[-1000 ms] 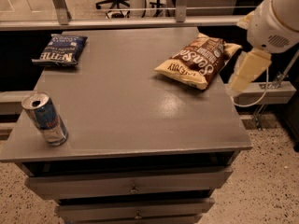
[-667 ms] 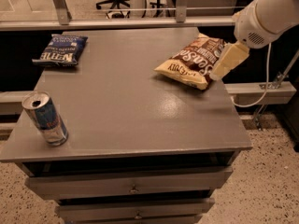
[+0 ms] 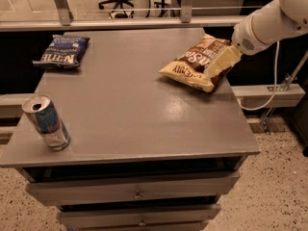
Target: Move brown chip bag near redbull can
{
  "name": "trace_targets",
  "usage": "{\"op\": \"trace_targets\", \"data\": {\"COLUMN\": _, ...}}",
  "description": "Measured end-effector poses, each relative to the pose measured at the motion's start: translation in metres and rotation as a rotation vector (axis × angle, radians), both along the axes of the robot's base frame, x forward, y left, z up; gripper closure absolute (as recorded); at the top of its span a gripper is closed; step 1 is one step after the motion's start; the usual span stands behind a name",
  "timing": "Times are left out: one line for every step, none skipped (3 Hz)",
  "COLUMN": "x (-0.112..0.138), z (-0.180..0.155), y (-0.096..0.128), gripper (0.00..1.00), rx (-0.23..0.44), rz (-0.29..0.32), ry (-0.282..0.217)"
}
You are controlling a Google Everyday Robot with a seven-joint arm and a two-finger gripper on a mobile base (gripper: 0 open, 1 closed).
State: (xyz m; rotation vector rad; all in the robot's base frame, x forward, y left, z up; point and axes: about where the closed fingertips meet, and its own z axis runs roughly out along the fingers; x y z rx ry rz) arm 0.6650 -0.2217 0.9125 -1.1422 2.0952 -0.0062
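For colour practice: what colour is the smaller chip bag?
Dark blue bag, camera view; gripper at brown chip bag.

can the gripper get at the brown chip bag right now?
Probably yes: the gripper is over the right side of the brown chip bag, and nothing stands between them.

gripper [image 3: 220,62] at right end of brown bag [image 3: 190,64], back right of table [image 3: 134,109] | open surface runs from brown bag to can [image 3: 46,122] at front-left corner | blue bag [image 3: 61,50] at back-left corner, well off that line | room right of can
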Motion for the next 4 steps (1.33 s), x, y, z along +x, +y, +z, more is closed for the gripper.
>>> {"op": "trace_targets", "data": {"x": 0.012, "z": -0.012, "y": -0.006, "gripper": 0.00, "rx": 0.071, "rz": -0.058, "ry": 0.012}}
{"op": "trace_targets", "data": {"x": 0.016, "z": -0.023, "y": -0.008, "gripper": 0.18, "rx": 0.129, "rz": -0.090, "ry": 0.028}}
{"op": "trace_targets", "data": {"x": 0.017, "z": -0.029, "y": -0.007, "gripper": 0.41, "rx": 0.174, "rz": -0.099, "ry": 0.040}}
{"op": "trace_targets", "data": {"x": 0.016, "z": -0.027, "y": -0.005, "gripper": 0.64, "rx": 0.208, "rz": -0.092, "ry": 0.039}}
